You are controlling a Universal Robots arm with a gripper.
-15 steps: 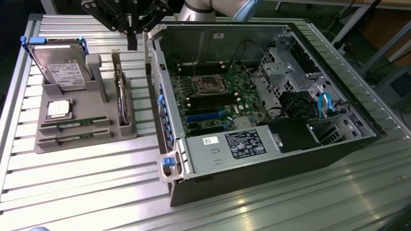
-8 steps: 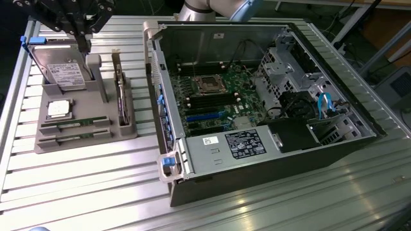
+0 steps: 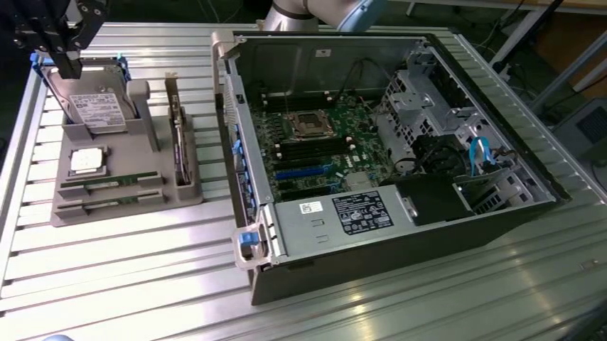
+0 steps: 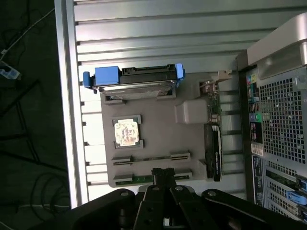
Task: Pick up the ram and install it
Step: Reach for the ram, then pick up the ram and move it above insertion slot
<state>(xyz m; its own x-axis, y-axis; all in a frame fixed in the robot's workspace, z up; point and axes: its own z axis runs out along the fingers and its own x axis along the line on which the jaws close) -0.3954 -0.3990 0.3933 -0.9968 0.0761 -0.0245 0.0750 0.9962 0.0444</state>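
At the exterior view's left we see the black gripper [image 3: 68, 65] hanging over the top of the silver hard drive [image 3: 95, 110]. Its 2 fingers [image 4: 157, 178] are pressed together and grip nothing. The drive leans in a grey parts holder [image 3: 133, 202] that sits on the slatted aluminium table [image 3: 124, 263]. Next to the drive a CPU [image 3: 87, 160] lies in the holder, and beyond the CPU run 2 narrow slots. In the wrist view we make out the ram [image 4: 143, 179], a thin green strip lying in the slot farthest from the drive. In the exterior view that slot is well apart from the gripper. Along the holder's right side a dark expansion card [image 3: 178, 145] stands on edge. Further right lies the open computer case [image 3: 313, 256], with the green motherboard [image 3: 323, 142] showing inside. A labelled power supply [image 3: 365, 212] sits near the case's front, and a blue latch [image 3: 249, 240] is on its left edge.
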